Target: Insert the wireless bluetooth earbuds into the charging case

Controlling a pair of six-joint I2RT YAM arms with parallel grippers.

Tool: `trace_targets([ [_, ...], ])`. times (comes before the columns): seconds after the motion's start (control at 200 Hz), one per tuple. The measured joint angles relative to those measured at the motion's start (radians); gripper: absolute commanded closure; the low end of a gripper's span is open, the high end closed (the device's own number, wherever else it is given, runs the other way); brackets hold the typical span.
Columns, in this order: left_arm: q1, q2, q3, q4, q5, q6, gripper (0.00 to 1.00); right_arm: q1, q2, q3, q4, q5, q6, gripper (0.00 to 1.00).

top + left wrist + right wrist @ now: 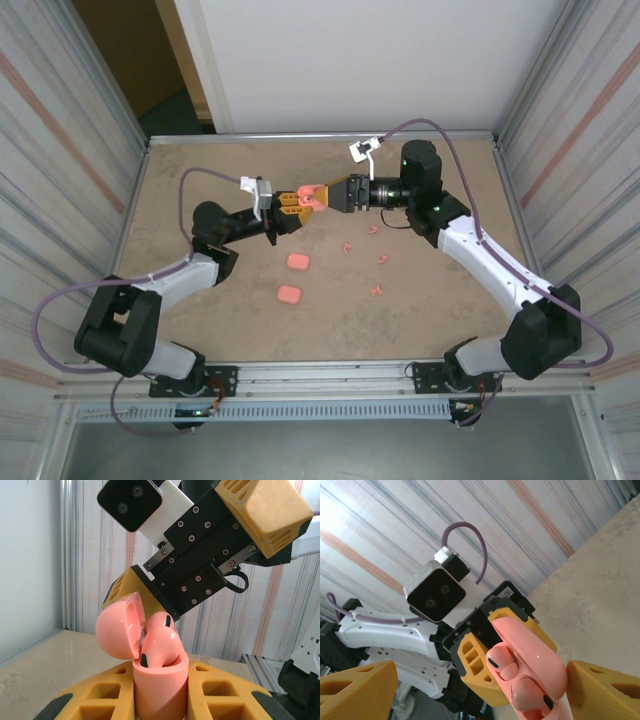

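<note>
The left claw [292, 204] clamps the open charging case [160, 690] mid-frame to steady it; the right claw [328, 192], jaws apart, flanks the earbuds [502, 665], seemingly already seated.

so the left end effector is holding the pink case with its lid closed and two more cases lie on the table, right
The lid is open, not closed: the left wrist view shows it hinged back beside an earbud. The left end effector does hold the pink case, and two more cases lie on the table.
</note>
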Motion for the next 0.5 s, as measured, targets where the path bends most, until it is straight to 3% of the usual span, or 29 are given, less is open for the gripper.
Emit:
trace_targets([
  [0.501, -0.003, -0.002, -0.001, -0.048, -0.040, 0.030, 1.00, 0.006, -0.026, 0.000, 0.011, -0.019, -0.028, 0.15],
])
